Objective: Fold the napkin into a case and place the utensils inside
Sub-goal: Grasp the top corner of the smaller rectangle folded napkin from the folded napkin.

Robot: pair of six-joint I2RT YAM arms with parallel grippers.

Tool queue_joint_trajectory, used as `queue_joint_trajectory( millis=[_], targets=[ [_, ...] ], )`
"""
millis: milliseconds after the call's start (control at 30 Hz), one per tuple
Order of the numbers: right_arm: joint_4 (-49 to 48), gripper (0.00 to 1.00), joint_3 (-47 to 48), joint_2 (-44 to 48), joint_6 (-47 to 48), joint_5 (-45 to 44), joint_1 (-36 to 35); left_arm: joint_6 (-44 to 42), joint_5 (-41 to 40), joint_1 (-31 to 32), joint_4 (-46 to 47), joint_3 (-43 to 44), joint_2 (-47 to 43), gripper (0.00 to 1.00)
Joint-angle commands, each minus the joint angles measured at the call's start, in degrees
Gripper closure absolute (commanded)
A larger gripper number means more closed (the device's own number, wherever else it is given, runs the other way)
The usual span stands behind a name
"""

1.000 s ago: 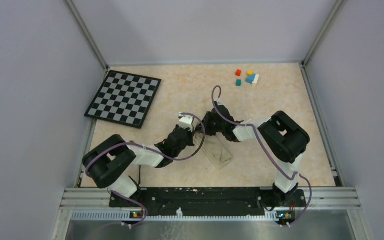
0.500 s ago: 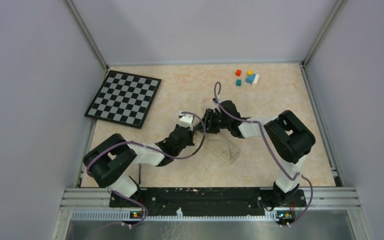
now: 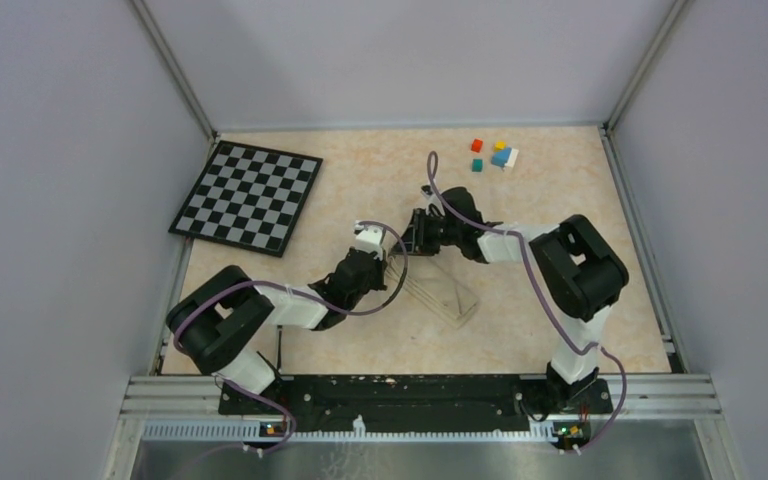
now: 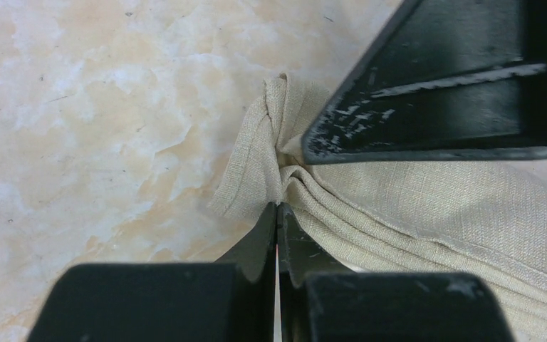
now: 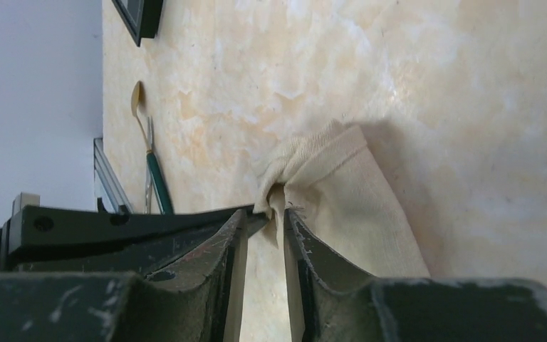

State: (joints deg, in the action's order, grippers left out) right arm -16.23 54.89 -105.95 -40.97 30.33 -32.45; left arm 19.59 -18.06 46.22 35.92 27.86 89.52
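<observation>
Top external view: both arms meet at the middle of the mottled peach tabletop (image 3: 560, 200), over one end of the pale beige-tan cloth napkin (image 3: 442, 296). The napkin lies as a narrow layered strip running from the grippers toward the lower right of the frame. A second ago that strip already pointed toward the lower right. Since then its free end has shifted slightly to the right and looks a little more spread, while the right arm's wrist has shifted toward the top of the frame. The held end has barely moved, so the two arms seem to be pivoting and straightening the folded case rather than making a new fold.

In the left wrist view the left gripper (image 4: 278, 214) has its jaws fully together on the bunched corner of the cloth, whose layers fan away to the right. In the right wrist view the right gripper (image 5: 267, 211) has its jaws narrow, with the same puckered corner by the tips. It looks at most touched, not pinched.

The slim dark utensils (image 5: 155, 174), one with a teal-green handle and one with a small tan head, lie well apart from the cloth near the tabletop's edge, so nothing is inside the case yet. The black-and-white checkerboard (image 3: 248, 195) and the small coloured cubes (image 3: 495, 155) sit far from the work. Judging by this, folding is close to finished and loading the utensils remains.
</observation>
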Motion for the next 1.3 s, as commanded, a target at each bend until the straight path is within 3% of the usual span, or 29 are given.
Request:
queue_joint_trajectory(
  millis=[0, 233, 400, 567, 733, 1000, 1100, 1267],
  targets=[
    [-3.3, 0.76, 3.9, -4.9, 0.9, 2.6, 0.2, 0.0, 1.4, -0.2, 1.8, 1.3, -0.8, 1.0],
    [-9.2, 0.95, 2.4, -7.0, -3.6, 5.2, -2.5, -0.3, 0.4, -0.3, 1.2, 2.4, -1.1, 1.0],
    [-17.0, 0.98, -2.7, -6.4, -9.6, 4.2, -4.7, 0.1, -0.1, -1.1, -1.0, 4.7, 0.6, 1.0],
    [-15.9, 0.92, -0.5, -12.3, -9.4, 3.1, -5.4, 2.2, 0.3, -2.1, -1.2, 5.0, 2.7, 1.0],
    [-17.8, 0.69, -2.6, -7.4, -9.9, 5.8, -4.7, 2.9, 1.5, -2.7, -2.5, 4.9, 2.2, 1.0],
    [-13.0, 0.65, -3.1, 0.7, -8.1, 8.5, -0.1, 2.6, 2.3, -3.1, -2.0, 3.0, -0.7, 1.0],
    [-11.7, 0.7, -2.4, 0.2, -7.2, 8.3, 1.0, 2.9, 2.5, -3.2, -1.8, 3.0, -0.6, 1.0],
    [-9.7, 0.94, 0.0, -4.0, -5.4, 8.3, 1.4, 2.5, 2.5, -3.2, -1.9, 3.1, -1.3, 1.0]
  ],
)
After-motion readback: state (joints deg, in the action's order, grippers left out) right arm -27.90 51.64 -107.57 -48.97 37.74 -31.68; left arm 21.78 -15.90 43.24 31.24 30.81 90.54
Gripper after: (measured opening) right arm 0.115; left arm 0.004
